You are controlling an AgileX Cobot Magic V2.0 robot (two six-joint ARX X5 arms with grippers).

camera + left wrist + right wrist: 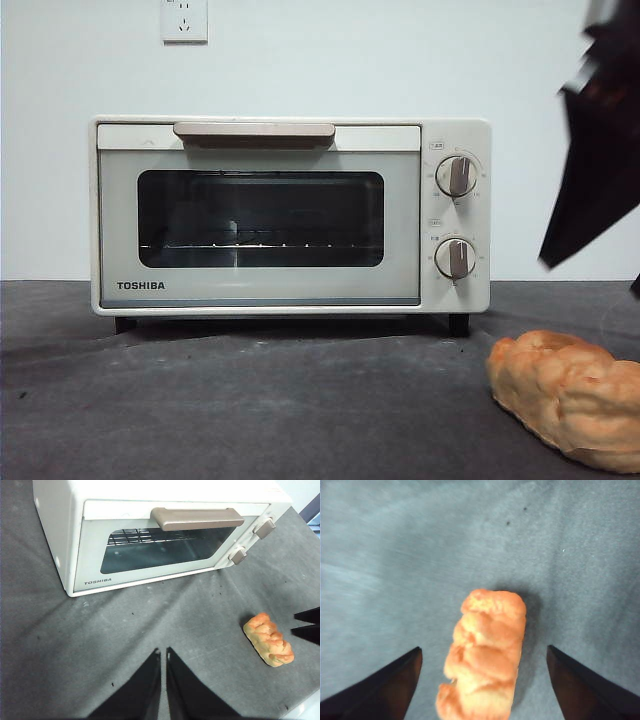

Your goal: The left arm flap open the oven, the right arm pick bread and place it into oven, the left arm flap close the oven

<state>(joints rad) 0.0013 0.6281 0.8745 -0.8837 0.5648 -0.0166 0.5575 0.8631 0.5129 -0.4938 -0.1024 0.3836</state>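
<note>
bread (570, 398) lies on the dark grey table cover (250, 400), nearest the front camera, at the lower right of the front view, partly cut by the frame edge. lumpy golden-orange crust, lying flat, well apart from the oven, in front of it and off to the knob side.

right gripper (482, 652) hangs above the bread, jaws spread wide, one each side of the loaf with clear cloth between each jaw and the crust. it grips nothing and is not touching the bread. in the front view it shows as a big dark shape at the upper right edge, above the loaf. its black tips also poke into the left wrist view just beside the bread.

left gripper (163, 652) is over bare cloth in front of the oven, jaws nearly together with only a thin slit between, nothing held. it is apart from the oven door and apart from the bread.

oven (290, 215) stands farther back on the cloth, upright, door closed. beige bar handle (254, 132) runs along the top of the door, dark glass window (260, 218) shows the wire rack (260, 245) inside. two round knobs (456, 217) stacked on the right panel. toshiba lettering at lower left of the door.

behind it a plain white wall (400, 60) with a socket (184, 20) high above the oven.
</note>
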